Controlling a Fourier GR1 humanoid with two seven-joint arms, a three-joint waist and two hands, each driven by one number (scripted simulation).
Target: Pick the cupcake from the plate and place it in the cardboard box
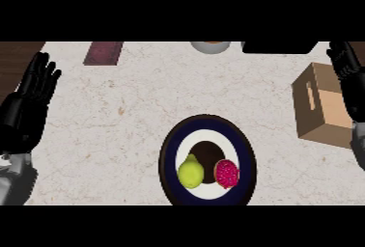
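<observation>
Sitting right of centre on the plate (pixel 169 159), just beside a yellow-green fruit (pixel 189 172), the pink cupcake (pixel 227 173) looks light, soft and crushable, so I'd pinch it low at the sides; my left hand (pixel 30 99) and right hand (pixel 347 72) are open, the right by the box (pixel 324 108)

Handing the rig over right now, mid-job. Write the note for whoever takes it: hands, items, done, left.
Left hand: open, fingers up, resting at the left edge.
Right hand: open, fingers up, at the right edge by the cardboard box.
Both hold nothing.
Cupcake: on the plate, beside a yellow-green fruit.
Done: nothing yet.
Left: pick the cupcake, place it in the box.
</observation>
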